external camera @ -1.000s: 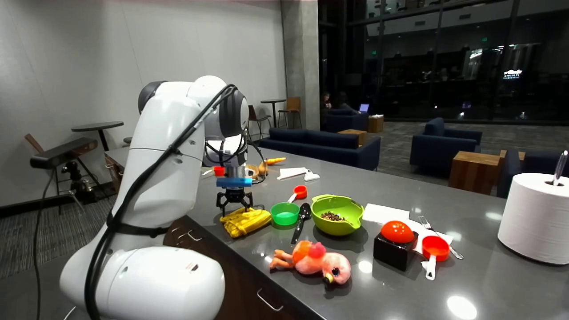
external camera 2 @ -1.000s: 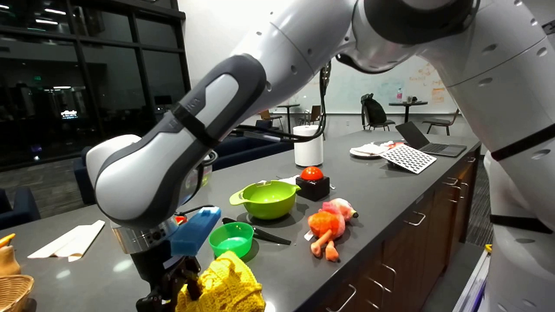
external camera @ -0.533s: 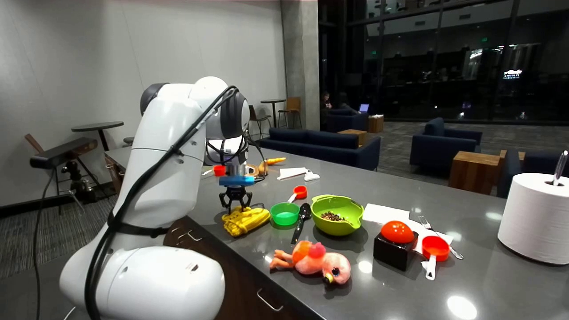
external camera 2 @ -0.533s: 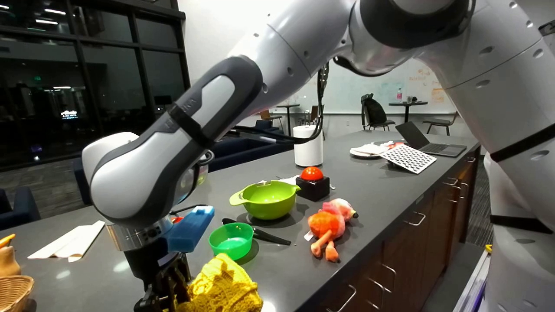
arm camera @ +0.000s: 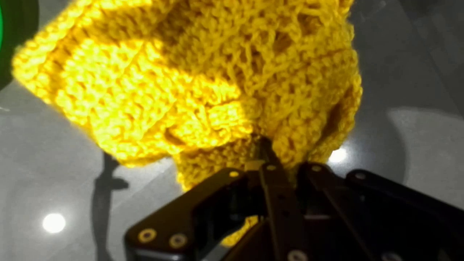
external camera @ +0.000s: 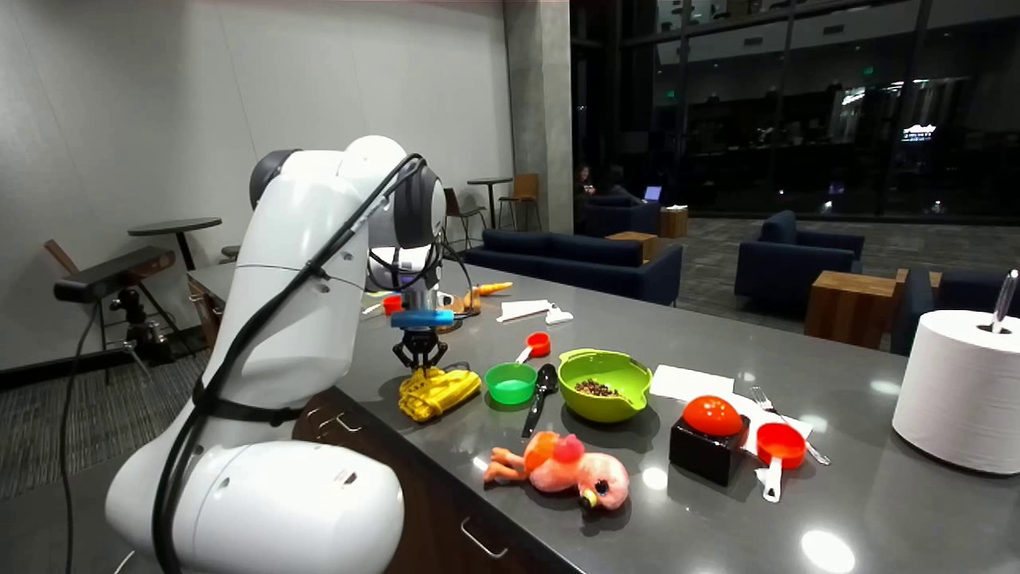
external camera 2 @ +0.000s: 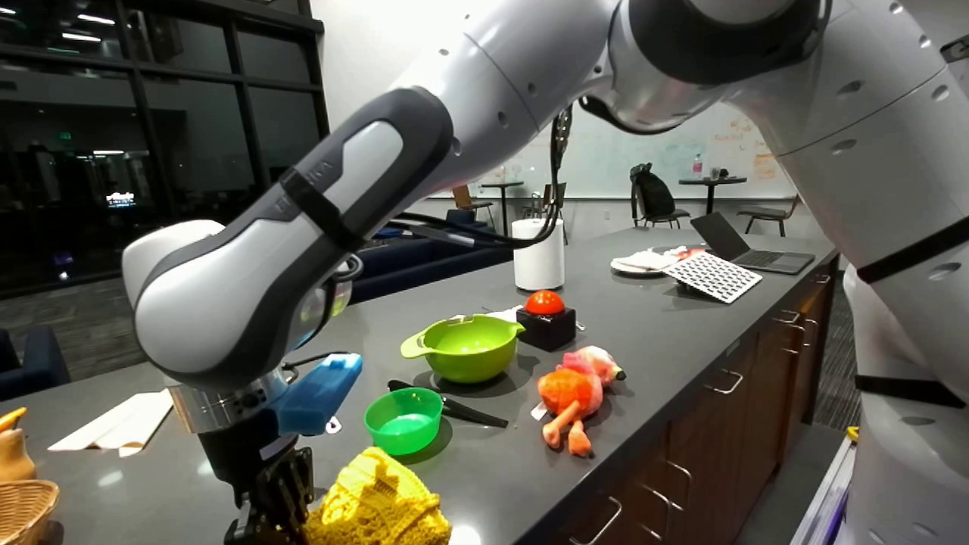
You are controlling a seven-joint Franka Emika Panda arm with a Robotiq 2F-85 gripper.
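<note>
A bunched yellow crocheted cloth point(external camera: 442, 393) sits at counter level near the edge, with my gripper point(external camera: 426, 371) straight above one end of it. The wrist view has the black fingers drawn close together, a narrow fold of the yellow cloth point(arm camera: 203, 72) caught between them at my gripper point(arm camera: 284, 163). The cloth's underside still touches the counter. Beside the cloth stands a small green cup point(external camera: 510, 395), apart from the gripper. In an exterior view the cloth point(external camera 2: 382, 499) is cut off at the bottom of the picture.
A black spoon point(external camera: 539, 406) lies between the green cup and a lime bowl point(external camera: 617, 410) of brown bits. Nearer the counter edge lies a flamingo plush point(external camera: 562, 466). A red dome button point(external camera: 712, 417), a red measuring cup point(external camera: 779, 442) and a paper towel roll point(external camera: 956, 391) stand farther along.
The jaws went from wide apart to nearly together, gathering the cloth between them. My gripper moved slightly, and the cloth shifted a little with it.
</note>
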